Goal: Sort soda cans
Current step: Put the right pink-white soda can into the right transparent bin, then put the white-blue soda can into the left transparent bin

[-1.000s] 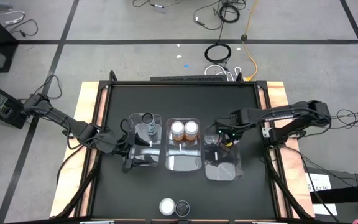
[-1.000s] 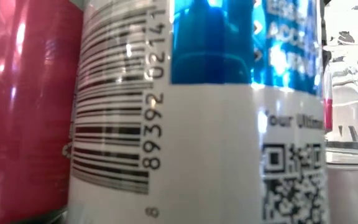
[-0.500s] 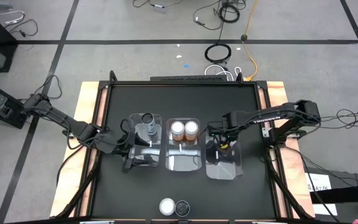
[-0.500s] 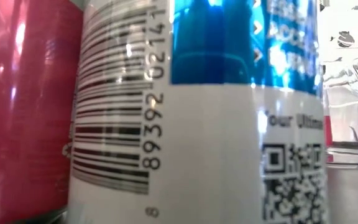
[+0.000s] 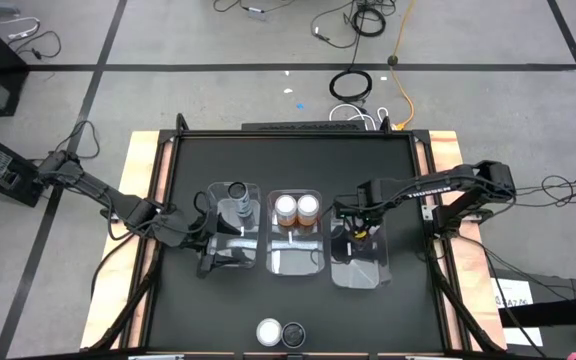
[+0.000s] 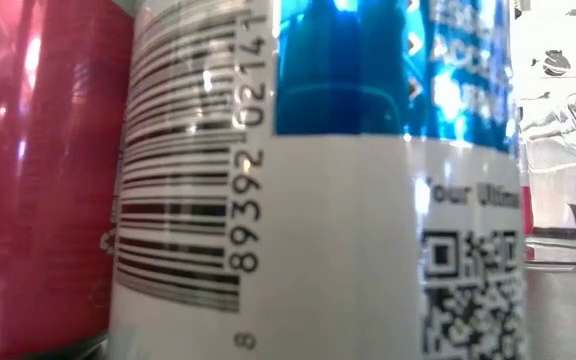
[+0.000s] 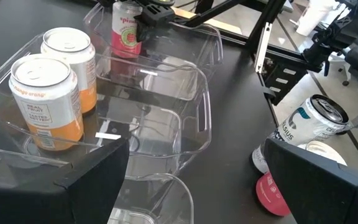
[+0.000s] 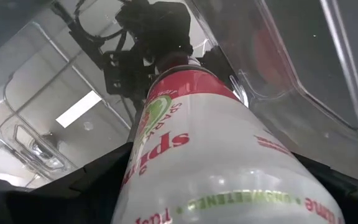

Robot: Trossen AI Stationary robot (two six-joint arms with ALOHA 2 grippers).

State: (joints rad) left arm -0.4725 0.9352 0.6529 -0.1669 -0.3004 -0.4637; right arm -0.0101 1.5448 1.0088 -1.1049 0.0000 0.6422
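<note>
Two orange cans [image 5: 297, 208] sit in the middle bin [image 5: 296, 262], dark can [image 5: 238, 192] in the left bin. Right gripper [image 5: 356, 232] over the right bin [image 5: 360, 275] brackets the pink can [image 8: 216, 155], grip unclear. Left gripper [image 5: 213, 258] released, empty. Two cans [image 5: 280, 332] left at the tabletop's near edge.

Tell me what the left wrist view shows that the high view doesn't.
Only the left wrist view: a pink can standing upright in the far bin, right under the right gripper; from above, the right arm hides it. Only the high view: a dark can in the left bin, with the left gripper open over that bin's near end. Both: the two orange cans side by side in the middle bin, and two loose cans at the table's front edge.
</note>
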